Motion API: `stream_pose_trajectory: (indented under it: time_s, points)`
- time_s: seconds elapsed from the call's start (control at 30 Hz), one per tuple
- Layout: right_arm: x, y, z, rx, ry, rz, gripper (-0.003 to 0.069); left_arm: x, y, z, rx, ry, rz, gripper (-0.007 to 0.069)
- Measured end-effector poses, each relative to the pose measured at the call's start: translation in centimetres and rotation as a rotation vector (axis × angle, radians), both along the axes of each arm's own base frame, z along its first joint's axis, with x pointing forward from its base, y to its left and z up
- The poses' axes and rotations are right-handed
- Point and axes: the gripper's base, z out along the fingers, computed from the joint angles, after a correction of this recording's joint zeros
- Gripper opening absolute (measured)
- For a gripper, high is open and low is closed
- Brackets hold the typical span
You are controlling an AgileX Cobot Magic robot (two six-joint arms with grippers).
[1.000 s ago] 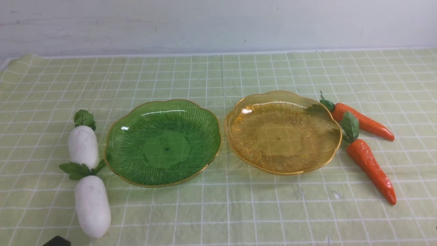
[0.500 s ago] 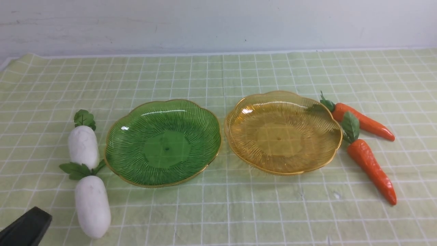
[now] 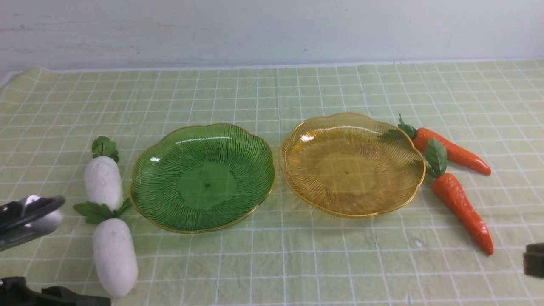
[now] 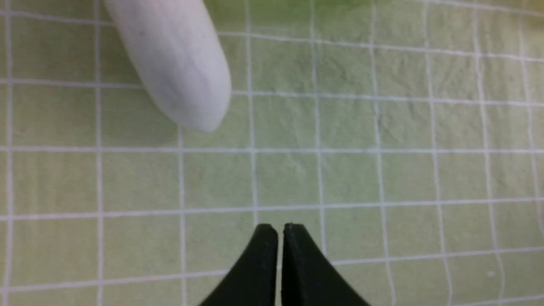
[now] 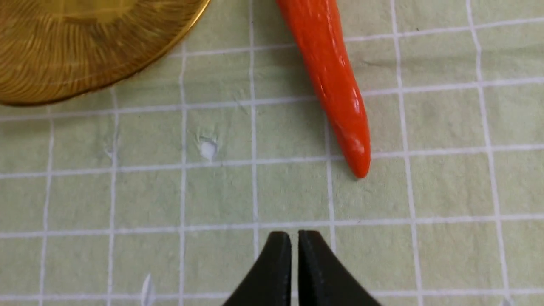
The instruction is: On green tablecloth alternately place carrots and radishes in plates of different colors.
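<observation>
On the green tablecloth [image 3: 272,259] a green plate [image 3: 202,177] and an amber plate [image 3: 351,164] stand side by side, both empty. Two white radishes lie left of the green plate, a far radish [image 3: 103,181] and a near radish [image 3: 114,255]. Two carrots lie right of the amber plate, a far carrot [image 3: 451,151] and a near carrot [image 3: 462,210]. My left gripper [image 4: 280,227] is shut and empty, short of the near radish's tip [image 4: 178,63]. My right gripper [image 5: 294,234] is shut and empty, short of the near carrot's tip [image 5: 335,85].
A white wall and the table's far edge run behind the cloth. My left arm [image 3: 25,219] enters at the near left, and my right arm's edge [image 3: 534,259] shows at the near right. The amber plate's rim [image 5: 85,59] shows in the right wrist view.
My left arm has come further into the front view from the near left corner and risen. My right arm's edge has appeared at the near right. Plates and vegetables have not moved.
</observation>
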Motion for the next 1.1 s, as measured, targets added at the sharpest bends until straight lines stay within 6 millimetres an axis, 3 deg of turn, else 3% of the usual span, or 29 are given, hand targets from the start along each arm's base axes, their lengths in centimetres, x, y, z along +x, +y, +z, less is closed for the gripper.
stream_pose_trajectory:
  time_s: [0.13,0.3,0.57,0.83,1.1]
  points:
    - [3.2,0.3,-1.5,-0.023,0.040,0.024,0.0093,0.6,0.1,-0.4,0.018,0.032,-0.002,0.0010]
    - [6.4,0.5,-3.6,-0.064,0.054,0.072,0.0233,0.8,0.1,-0.6,0.021,0.047,-0.001,0.0016]
    - [8.8,0.2,-7.4,-0.179,0.094,0.160,0.0442,0.7,0.1,-0.7,0.021,0.052,-0.002,0.0027]
    - [9.4,0.1,-10.3,-0.212,0.159,0.196,0.0447,0.6,0.1,-0.7,0.020,0.063,-0.005,0.0034]
    - [9.7,0.1,-10.2,-0.221,0.186,0.197,0.0312,0.6,0.1,-0.7,0.020,0.065,-0.006,0.0034]
